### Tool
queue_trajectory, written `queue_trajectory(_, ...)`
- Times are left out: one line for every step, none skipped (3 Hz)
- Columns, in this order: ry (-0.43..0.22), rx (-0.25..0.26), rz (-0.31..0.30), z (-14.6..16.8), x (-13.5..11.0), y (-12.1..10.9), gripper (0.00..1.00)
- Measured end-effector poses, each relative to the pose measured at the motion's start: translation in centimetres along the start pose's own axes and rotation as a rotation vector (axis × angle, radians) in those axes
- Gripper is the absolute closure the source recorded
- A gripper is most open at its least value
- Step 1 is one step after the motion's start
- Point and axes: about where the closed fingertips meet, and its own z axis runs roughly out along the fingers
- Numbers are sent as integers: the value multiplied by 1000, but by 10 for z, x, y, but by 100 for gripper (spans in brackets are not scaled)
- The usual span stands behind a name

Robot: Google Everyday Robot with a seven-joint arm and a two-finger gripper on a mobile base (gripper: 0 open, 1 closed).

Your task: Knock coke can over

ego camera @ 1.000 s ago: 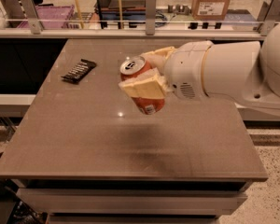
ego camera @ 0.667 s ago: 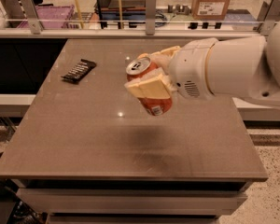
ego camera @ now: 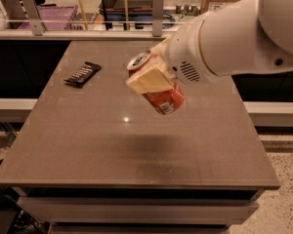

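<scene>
1. We find the gripper [ego camera: 151,72] above the middle of the grey table [ego camera: 88,145], at the end of the white arm [ego camera: 234,38] that enters from the upper right of the view.
2. We see the gripper closed on the coke can [ego camera: 168,99]. One cream-coloured finger [ego camera: 147,79] lies flat across the near side of the can; the far finger is mostly hidden behind it.
3. The coke can sits between the fingers and is tilted. Its silver top points up and to the left of the gripper, and its base with the white label patch points down and to the right.
4. We note that the can appears clear of the table surface. A soft shadow [ego camera: 146,150] lies on the tabletop below the gripper, toward the near edge.
5. A flat black snack bar wrapper [ego camera: 83,74] lies on the table to the left of the gripper as viewed, well apart from it and from the can.
6. Beyond the gripper, past the far table edge, we see a rail and a purple crate [ego camera: 49,16].
</scene>
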Motion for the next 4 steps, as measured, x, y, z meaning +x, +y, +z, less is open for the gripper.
queue_trajectory(80, 15, 7, 2, -3, -2, 100)
queue_trajectory(114, 20, 24, 10, 9, -7, 100)
queue_trajectory(110, 13, 38, 23, 31, -12, 100)
queue_trajectory(106, 3, 45, 37, 52, -16, 100)
